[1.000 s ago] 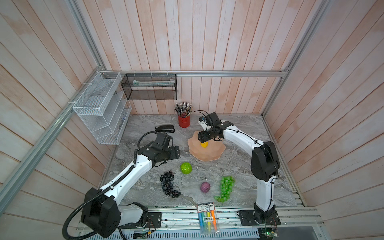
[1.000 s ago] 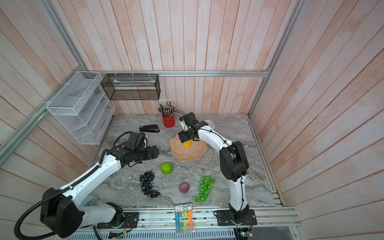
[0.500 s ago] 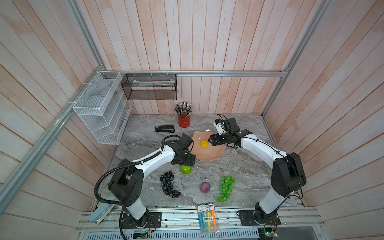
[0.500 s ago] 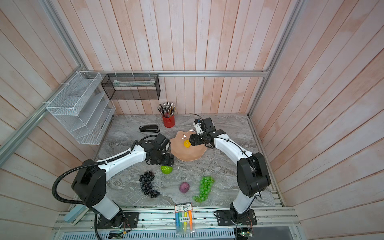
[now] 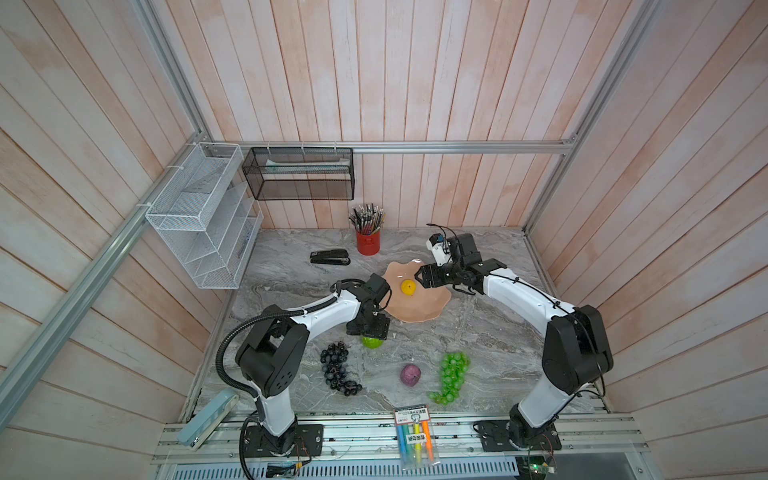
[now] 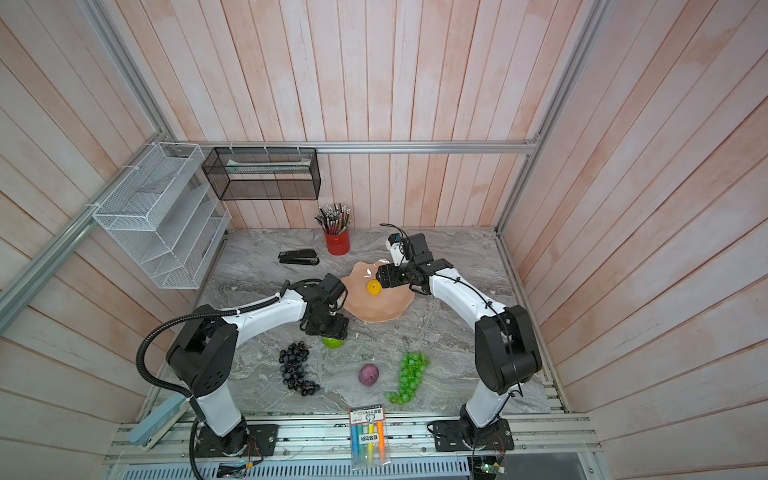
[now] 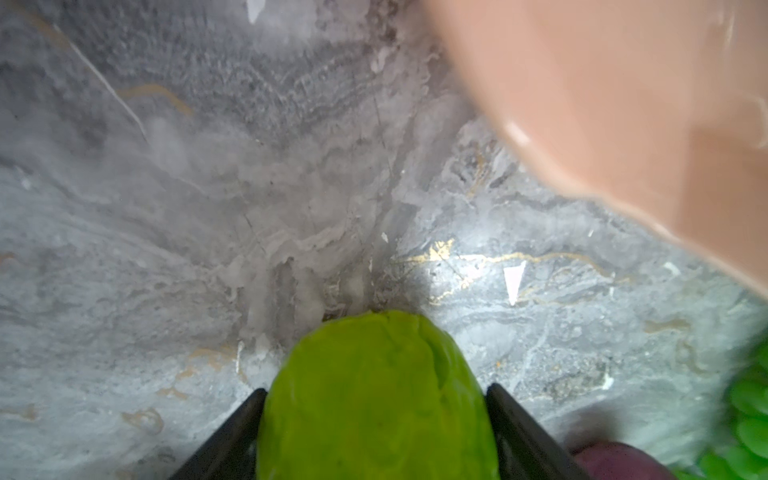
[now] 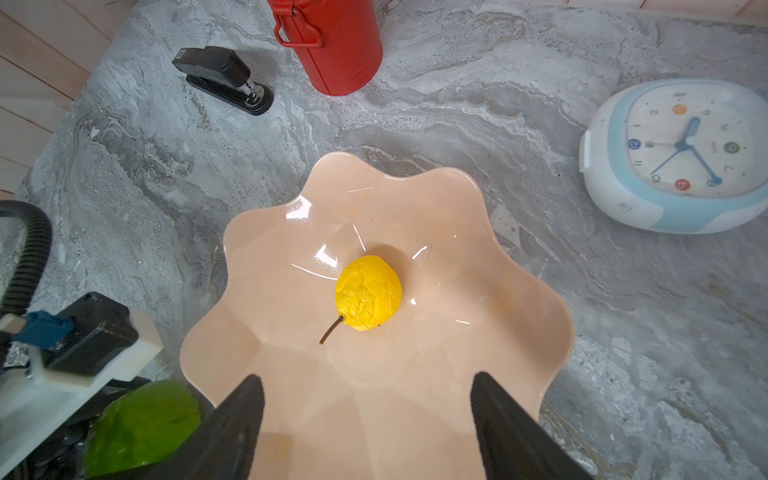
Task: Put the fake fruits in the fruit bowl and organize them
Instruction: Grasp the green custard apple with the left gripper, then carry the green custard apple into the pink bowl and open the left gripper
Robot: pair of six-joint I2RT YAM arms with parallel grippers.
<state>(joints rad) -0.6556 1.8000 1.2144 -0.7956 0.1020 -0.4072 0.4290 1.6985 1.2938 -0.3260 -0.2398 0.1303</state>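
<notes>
left wrist view has the left gripper (image 7: 374, 392) pinching the bumpy lime-green ball (image 7: 374, 419) mid-tabletop (image 7: 166, 208), just beside the fruit bowl (image 7: 623, 104), while the right gripper (image 8: 368, 378) hangs spread and empty above that bowl's yellow pear (image 8: 369, 293).

The pear (image 8: 368, 293) was yellow, the bowl (image 8: 478, 340) glossy salmon-pink, the ball (image 7: 376, 399) lime-green, the desk (image 7: 166, 208) grey marble with gold veins, the cup (image 8: 336, 45) red.
</notes>
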